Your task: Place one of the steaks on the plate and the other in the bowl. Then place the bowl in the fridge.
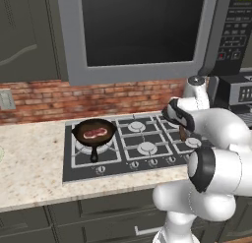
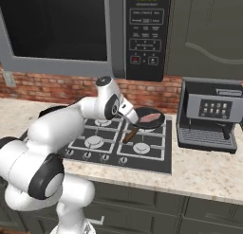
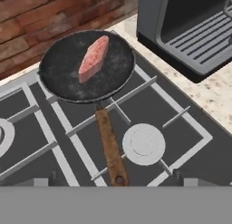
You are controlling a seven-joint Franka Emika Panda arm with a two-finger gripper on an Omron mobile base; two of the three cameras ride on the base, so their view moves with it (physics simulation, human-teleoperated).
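Note:
One steak (image 1: 95, 133) lies in a black pan (image 1: 93, 130) on the left rear burner. The other steak (image 3: 94, 59) (image 2: 150, 118) lies in a second black pan (image 3: 86, 66) (image 2: 148, 119) with a wooden handle (image 3: 110, 148) on the right rear burner. My gripper (image 3: 116, 182) (image 2: 134, 117) hovers open just short of that pan, above its handle, with nothing between the fingertips (image 3: 35, 182). In the left base view my own forearm hides the second pan. The plate and the fridge are out of view. A pale greenish sliver (image 1: 1, 153) at the counter's left edge is too small to name.
A grey gas hob (image 1: 140, 161) is set into the speckled stone counter (image 1: 29, 173). A coffee machine (image 2: 206, 114) stands right of the hob, close to the second pan. A microwave (image 2: 71, 29) hangs above, against a brick wall (image 1: 59, 97).

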